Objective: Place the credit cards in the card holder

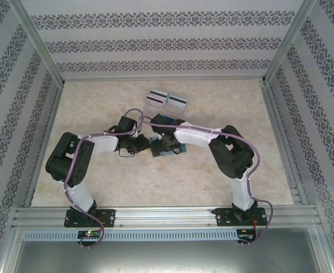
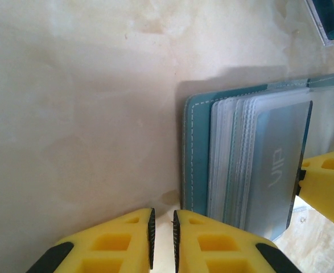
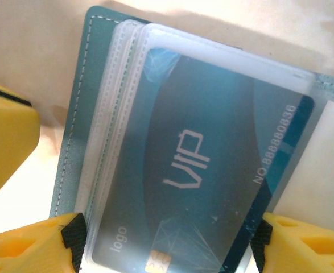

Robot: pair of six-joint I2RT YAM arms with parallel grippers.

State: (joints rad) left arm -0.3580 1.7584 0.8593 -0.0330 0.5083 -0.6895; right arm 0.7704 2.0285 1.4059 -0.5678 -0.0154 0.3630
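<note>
Between the right gripper's (image 3: 167, 242) wide jaws sits a blue card (image 3: 212, 159), not yet pinched by its edges, mostly inside a clear sleeve (image 3: 116, 114) of the open card holder (image 3: 75, 114). Left gripper (image 2: 164, 233), jaws at an empty slit, waits beside the cover. Two white striped cards (image 1: 156, 98) lie well beyond, unfiled.

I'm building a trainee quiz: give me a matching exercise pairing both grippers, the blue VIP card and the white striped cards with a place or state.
1 left gripper
2 right gripper
3 blue VIP card
4 white striped cards

A partly inside a clear sleeve
B jaws nearly together
C lying farthest back
D jaws wide, flanking the card

Pairs: 1-B, 2-D, 3-A, 4-C
</note>
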